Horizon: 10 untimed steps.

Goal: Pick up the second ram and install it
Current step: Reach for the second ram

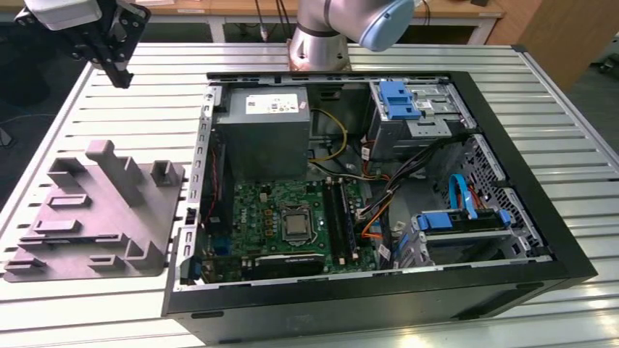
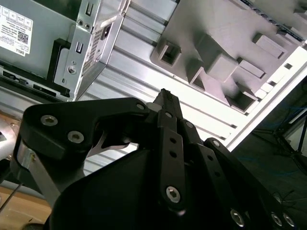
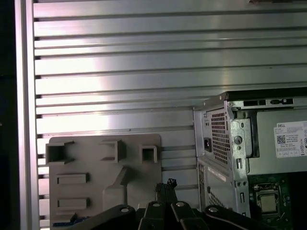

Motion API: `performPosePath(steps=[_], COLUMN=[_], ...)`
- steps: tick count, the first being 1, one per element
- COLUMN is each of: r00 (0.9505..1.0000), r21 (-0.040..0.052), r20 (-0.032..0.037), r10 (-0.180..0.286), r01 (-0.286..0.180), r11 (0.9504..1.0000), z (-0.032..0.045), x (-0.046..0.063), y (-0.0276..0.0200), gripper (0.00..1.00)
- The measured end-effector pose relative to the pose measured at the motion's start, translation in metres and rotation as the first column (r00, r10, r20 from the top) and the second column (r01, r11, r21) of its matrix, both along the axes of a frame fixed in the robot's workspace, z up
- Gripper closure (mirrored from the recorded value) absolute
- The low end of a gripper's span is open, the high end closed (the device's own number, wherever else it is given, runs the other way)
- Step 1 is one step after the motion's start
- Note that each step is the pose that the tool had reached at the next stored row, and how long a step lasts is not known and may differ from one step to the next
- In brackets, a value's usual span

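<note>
**Exterior view, left to right.** In the upper left of the frame the gripper point(image 1: 120, 77) hangs above the slatted aluminium table point(image 1: 541, 65). Its two black fingers are pressed together and pinch nothing, and both wrist views show the tips meeting in the same way. Below it, at the exterior view's left, lies the grey plastic tray point(image 1: 97, 217) with its upright tabs.

We take the thin blue strip on that tray in the first wrist view to be the second ram point(image 3: 62, 224). It sits on the side of the tray away from the row of three tabs, just beside the gripper's black linkage. So little of it shows that we cannot make out its chips or its ends. Its long axis runs parallel to the table slats and to the row of tabs, and we cannot tell which end leads.

At centre stands the open computer case point(image 1: 570, 239). It holds the grey power supply point(image 1: 266, 138), whose white label point(image 1: 272, 104) carries fine print and a square code. Below the power supply is the green motherboard point(image 1: 266, 196) with its processor socket point(image 1: 295, 221). Just right of the socket are the long dark memory slots point(image 1: 338, 214), running up and down the frame; we cannot tell what fills them. Blue drive-bay latches point(image 1: 399, 100) sit towards the right, and the arm's base point(image 1: 320, 43) rises behind the case.
</note>
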<state>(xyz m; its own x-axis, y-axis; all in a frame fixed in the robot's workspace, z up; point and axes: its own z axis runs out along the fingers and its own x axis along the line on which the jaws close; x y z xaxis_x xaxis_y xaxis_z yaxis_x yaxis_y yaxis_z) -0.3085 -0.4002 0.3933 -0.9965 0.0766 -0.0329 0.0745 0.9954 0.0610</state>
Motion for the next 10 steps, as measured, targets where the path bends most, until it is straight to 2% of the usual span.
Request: performPosePath(steps=[10], r00=[1.0], r21=[0.001], r20=[0.0002], r10=[0.0], r01=[0.0], r11=[1.0], z=[0.0], x=[-0.013], y=[0.0], gripper=[0.9])
